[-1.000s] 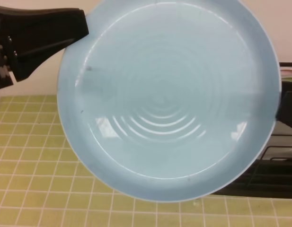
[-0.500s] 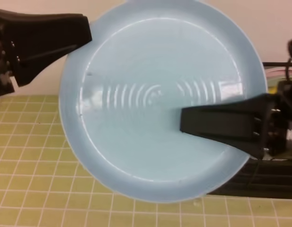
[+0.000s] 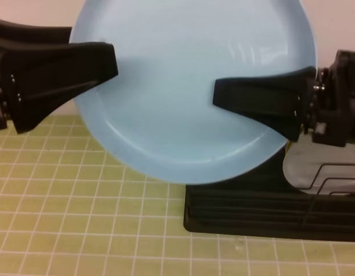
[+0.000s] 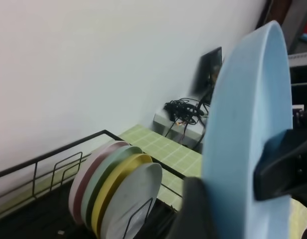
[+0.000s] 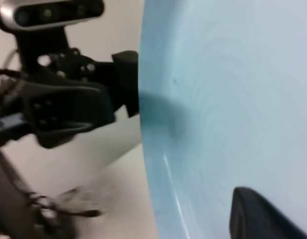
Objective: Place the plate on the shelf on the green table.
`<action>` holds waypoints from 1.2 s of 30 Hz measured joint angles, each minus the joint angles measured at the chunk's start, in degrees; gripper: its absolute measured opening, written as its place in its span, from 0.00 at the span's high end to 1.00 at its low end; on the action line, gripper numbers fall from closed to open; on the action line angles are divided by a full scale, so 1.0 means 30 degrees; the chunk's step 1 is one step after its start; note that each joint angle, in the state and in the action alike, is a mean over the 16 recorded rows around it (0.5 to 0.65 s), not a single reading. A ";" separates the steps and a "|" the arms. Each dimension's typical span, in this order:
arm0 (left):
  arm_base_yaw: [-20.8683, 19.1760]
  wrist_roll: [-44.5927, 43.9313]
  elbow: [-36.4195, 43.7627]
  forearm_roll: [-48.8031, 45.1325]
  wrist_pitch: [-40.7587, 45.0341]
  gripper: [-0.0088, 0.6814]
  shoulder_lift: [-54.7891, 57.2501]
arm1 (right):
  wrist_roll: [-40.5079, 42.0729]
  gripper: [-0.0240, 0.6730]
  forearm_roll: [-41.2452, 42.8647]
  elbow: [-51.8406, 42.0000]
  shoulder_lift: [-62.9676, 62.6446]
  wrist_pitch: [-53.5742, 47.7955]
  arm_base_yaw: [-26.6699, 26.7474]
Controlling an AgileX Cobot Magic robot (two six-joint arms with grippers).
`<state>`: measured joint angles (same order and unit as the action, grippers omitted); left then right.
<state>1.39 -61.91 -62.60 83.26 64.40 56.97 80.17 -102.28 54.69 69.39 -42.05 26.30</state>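
1. The high camera looks down from the front at the green desk point(image 3: 62, 195), with the blue plate point(image 3: 189, 86) very close.
2. The left wrist camera looks along the plate's edge toward the shelf point(image 4: 49, 164) and the wall.
3. The right wrist camera sits right against the plate's face.
4. All three views share the plate.

A glossy, smooth light blue plate point(image 3: 189, 86), glazed like ceramic, fills the upper centre of the high view, flanked by the matt black plastic fingers of the left gripper point(image 3: 105, 66) and right gripper point(image 3: 223, 98). Lower right, the shelf point(image 3: 269, 210) shows thin black wire over a ribbed matt black tray, on the green table point(image 3: 79, 218) of small, faintly shiny pale tiles with white grout
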 joint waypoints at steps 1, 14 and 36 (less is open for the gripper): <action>-0.0008 0.0129 0.0000 -0.0158 0.0051 0.45 -0.0030 | 0.0603 0.97 0.0160 0.0053 -0.0011 0.0514 0.0000; -0.0017 0.1832 0.0000 -0.5589 -0.1193 0.84 -0.3035 | 0.5311 0.97 0.8242 0.0661 -0.0986 0.7303 -0.0385; 0.0006 0.6816 0.6023 -1.4556 -0.5468 0.99 -1.1900 | -0.1203 0.97 2.8588 0.2247 -0.1245 0.1134 -0.4071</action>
<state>1.41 -41.47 -44.54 39.59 48.00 21.27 76.56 -16.52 61.43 65.66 -38.65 14.08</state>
